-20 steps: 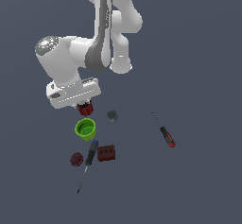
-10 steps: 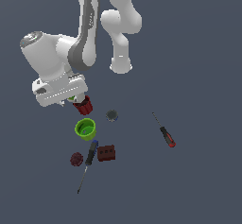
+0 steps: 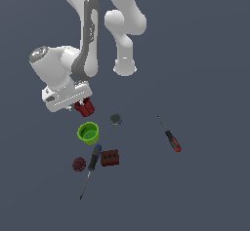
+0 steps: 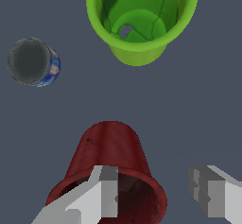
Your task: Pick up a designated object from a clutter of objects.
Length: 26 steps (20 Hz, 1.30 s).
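Observation:
The dark red mug [image 3: 86, 108] stands just beyond the green cup [image 3: 88, 132], under my hand. In the wrist view the mug [image 4: 108, 147] is seen from above with its mouth open towards the camera; its handle is hidden. My gripper [image 3: 83, 103] is open and straddles the mug's wall. In the wrist view my gripper [image 4: 158, 192] has one finger [image 4: 106, 190] inside the mug and the other finger [image 4: 210, 192] outside it, with a gap to the rim. The green cup [image 4: 142, 20] stands upright close by.
A grey disc-like item with a blue side [image 3: 115, 119] [image 4: 33, 61] lies beside the mug. A brown-red brick [image 3: 110, 158], a dark red ball [image 3: 78, 164] and a blue-handled screwdriver [image 3: 91, 169] lie past the cup. A red-handled screwdriver [image 3: 171, 138] lies at the exterior view's right.
The arm's links have swung towards the exterior view's left and the hand has turned and shifted slightly over the mug. The mug has shifted slightly and the other items stay about where they were.

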Motion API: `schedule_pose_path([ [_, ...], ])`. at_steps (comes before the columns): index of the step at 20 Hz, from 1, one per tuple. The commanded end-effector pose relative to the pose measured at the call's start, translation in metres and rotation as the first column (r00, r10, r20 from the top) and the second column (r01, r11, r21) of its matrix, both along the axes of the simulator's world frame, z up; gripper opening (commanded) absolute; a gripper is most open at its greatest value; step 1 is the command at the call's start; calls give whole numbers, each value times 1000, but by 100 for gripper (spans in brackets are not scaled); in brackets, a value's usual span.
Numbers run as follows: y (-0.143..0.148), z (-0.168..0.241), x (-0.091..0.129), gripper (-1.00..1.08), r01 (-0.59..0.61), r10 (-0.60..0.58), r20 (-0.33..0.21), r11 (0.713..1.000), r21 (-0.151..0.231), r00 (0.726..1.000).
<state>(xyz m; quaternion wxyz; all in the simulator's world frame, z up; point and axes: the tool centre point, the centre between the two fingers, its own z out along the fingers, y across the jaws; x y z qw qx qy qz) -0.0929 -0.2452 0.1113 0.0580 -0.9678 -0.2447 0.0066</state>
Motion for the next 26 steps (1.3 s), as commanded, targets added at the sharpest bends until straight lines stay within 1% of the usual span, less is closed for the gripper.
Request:
schedule_pose_path([
  [1,2,1,2,28,-4,4,1,1000,-1,1000],
  [5,3,-6,0,28,-4,4,-2,1000,0,1000],
  [11,5,-32,-7,28,-2,2,-13,1000,7,1000],
  [14,6,-36,-8,28,-1,2,-15,1000,7,1000],
  [15,6,-36,-8,-100,-1,2,-15,1000,7,1000],
  [26,6,-35,-8,-100,-2,2,-14,1000,7,1000],
])
